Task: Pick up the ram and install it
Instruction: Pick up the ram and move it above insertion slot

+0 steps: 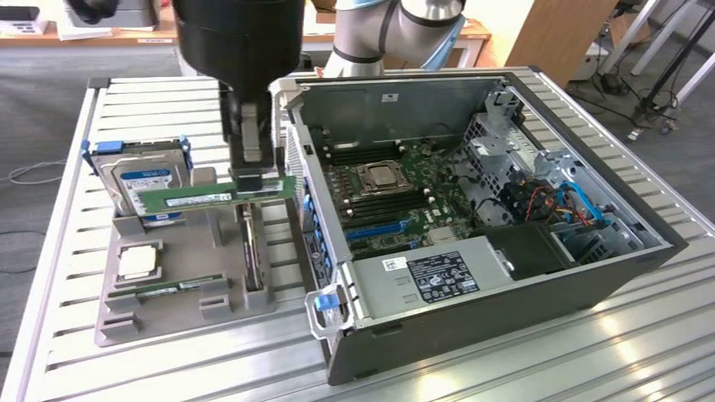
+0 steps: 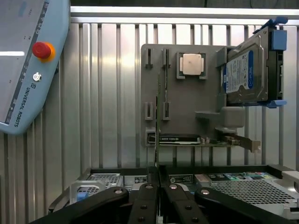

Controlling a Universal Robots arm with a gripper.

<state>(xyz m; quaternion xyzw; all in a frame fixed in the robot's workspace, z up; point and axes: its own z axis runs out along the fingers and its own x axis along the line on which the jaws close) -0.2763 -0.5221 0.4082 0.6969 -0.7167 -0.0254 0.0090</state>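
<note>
**Operator:** One thing first: what have I got?

**Spotter:** One stick. Your fingers (image 1: 253,146) are pinched narrow on the ram (image 1: 207,198), the green board with the pale sticker, and they grip it near one end.

**Operator:** How does it sit?

**Spotter:** It sits level and on edge, up in the air. Most of its length runs out from the fingers toward the exterior view's left. In the wrist view you look along it edge-on, a thin line leaving the fingers.

**Operator:** What's under me?

**Spotter:** Below the fingers is the grey holder tray (image 1: 167,322) on the slatted table (image 1: 503,377). The ram is clear of the tray. A second green stick (image 1: 179,290) lies in the tray, lower and toward the exterior view's left. The processor chip (image 1: 137,262) lies beside that stick. The hard drive (image 1: 143,176) stands just behind the ram's free end.

**Operator:** And the case?

**Spotter:** The open computer case (image 1: 503,310) is just beside your fingers on the exterior view's right, with its motherboard (image 1: 414,201) exposed. The ram hangs outside the case, close to its near wall.
</note>
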